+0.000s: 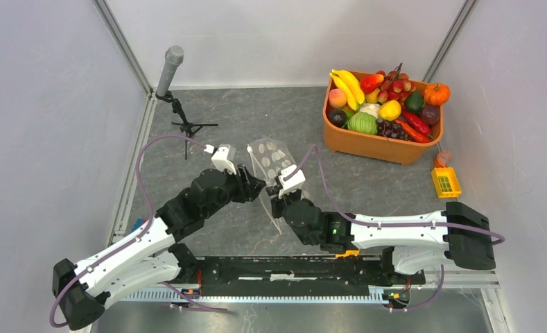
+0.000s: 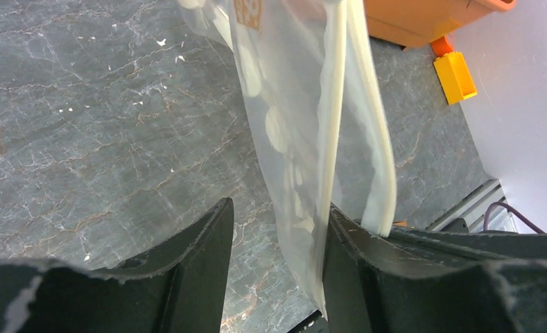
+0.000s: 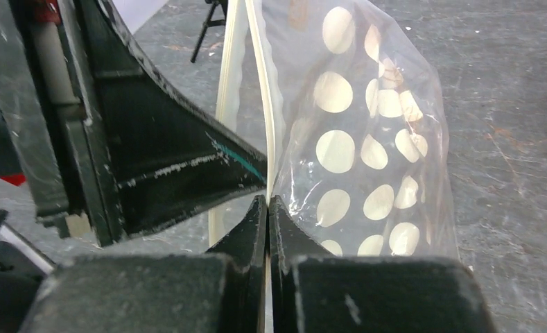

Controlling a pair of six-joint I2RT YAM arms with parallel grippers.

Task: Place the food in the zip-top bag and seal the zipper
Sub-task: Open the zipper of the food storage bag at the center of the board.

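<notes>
The clear dotted zip-top bag (image 1: pixel 270 156) is held up above the table's middle, between both grippers. My right gripper (image 3: pixel 267 202) is shut on one white zipper strip (image 3: pixel 273 118) at the bag's mouth. My left gripper (image 2: pixel 277 229) is open; the other side of the bag (image 2: pixel 291 104) with its zipper strip (image 2: pixel 336 104) hangs between the jaws, against the right finger (image 2: pixel 353 263). The second strip (image 2: pixel 376 132) passes behind that finger. The bag looks empty. The food (image 1: pixel 381 104) lies piled in the orange tub at the back right.
The orange tub (image 1: pixel 367 143) stands at the back right and shows in the left wrist view (image 2: pixel 423 17). A small yellow basket (image 1: pixel 446 182) lies right of it near the wall. A microphone on a small tripod (image 1: pixel 173 76) stands at the back left.
</notes>
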